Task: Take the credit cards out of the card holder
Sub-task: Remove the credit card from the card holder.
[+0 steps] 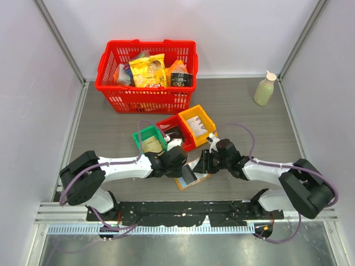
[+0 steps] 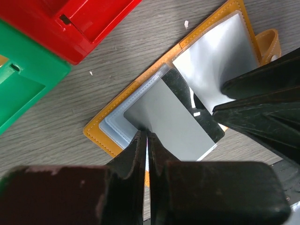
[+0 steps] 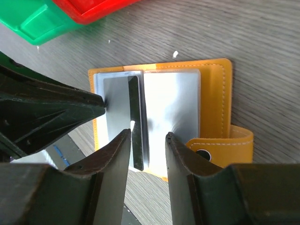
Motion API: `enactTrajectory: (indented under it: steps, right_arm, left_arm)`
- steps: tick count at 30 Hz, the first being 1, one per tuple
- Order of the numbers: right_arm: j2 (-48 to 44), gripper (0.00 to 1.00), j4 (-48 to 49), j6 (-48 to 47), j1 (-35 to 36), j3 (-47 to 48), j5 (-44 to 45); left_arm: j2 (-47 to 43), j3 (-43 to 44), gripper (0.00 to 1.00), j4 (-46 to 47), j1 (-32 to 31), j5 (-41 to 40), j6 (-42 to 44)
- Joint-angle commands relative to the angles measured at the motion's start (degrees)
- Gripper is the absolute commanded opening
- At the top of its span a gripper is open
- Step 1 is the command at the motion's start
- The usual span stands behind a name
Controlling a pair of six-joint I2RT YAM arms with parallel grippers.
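Left pincer [image 2: 146, 135] pinches credit card [image 2: 178, 126] at card holder [image 2: 97, 135].

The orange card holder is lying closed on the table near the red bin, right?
No, the card holder is lying open, its clear sleeves showing, as the left wrist view shows. It is on the table near the red bin.

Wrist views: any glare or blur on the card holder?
Left wrist: glare whitens one sleeve of the card holder; the credit card reads flat grey; the left gripper, near the lens, is dark and soft. Right wrist: milder sheen on the sleeves, stitching sharp, right gripper blurred. Top external: even light, arms hide most of the holder.
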Motion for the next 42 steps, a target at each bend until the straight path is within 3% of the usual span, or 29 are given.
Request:
enactTrajectory:
  steps: [1,8,15,20,30,32,36,41,42]
  right_arm:
    - [3.8,0.40,13.6,3.1,-1.0,-1.4,-8.4]
    - [8.7,0.25,22.5,6.9,-2.3,-4.0,-13.3]
    - [12.1,0.19,26.8,8.3,-2.8,-4.6,-15.4]
    - [13.6,0.01,30.1,9.6,-4.6,-6.0,-17.3]
    - [9.8,0.01,23.3,6.0,-8.1,-6.2,-16.4]
    - [10.5,0.15,23.7,6.0,-8.2,-6.0,-17.5]
    - [14.3,0.31,26.6,7.1,-7.4,-5.4,-19.7]
    - [18.6,0.33,31.9,9.4,-6.8,-5.7,-20.2]
    - [18.6,0.26,32.2,9.5,-6.8,-6.0,-20.1]
  left_arm:
    - [0.2,0.2,0.07,-1.7,-0.2,0.4,0.4]
    - [-0.7,-1.0,0.06,-1.7,-0.2,1.0,0.1]
    - [-1.3,-1.5,0.06,-1.3,-0.2,1.2,0.0]
    - [-1.4,-1.9,0.05,-1.1,-0.2,1.4,0.1]
    - [-0.8,-2.2,0.00,-1.5,-0.2,2.1,0.2]
    - [-0.7,-2.1,0.00,-1.5,-0.2,2.3,0.3]
    - [-0.7,-2.0,0.00,-1.5,-0.2,2.4,0.3]
    - [-0.8,-2.3,0.00,-1.3,-0.2,2.3,0.2]
    - [-0.9,-2.5,0.00,-1.2,-0.2,2.2,0.2]
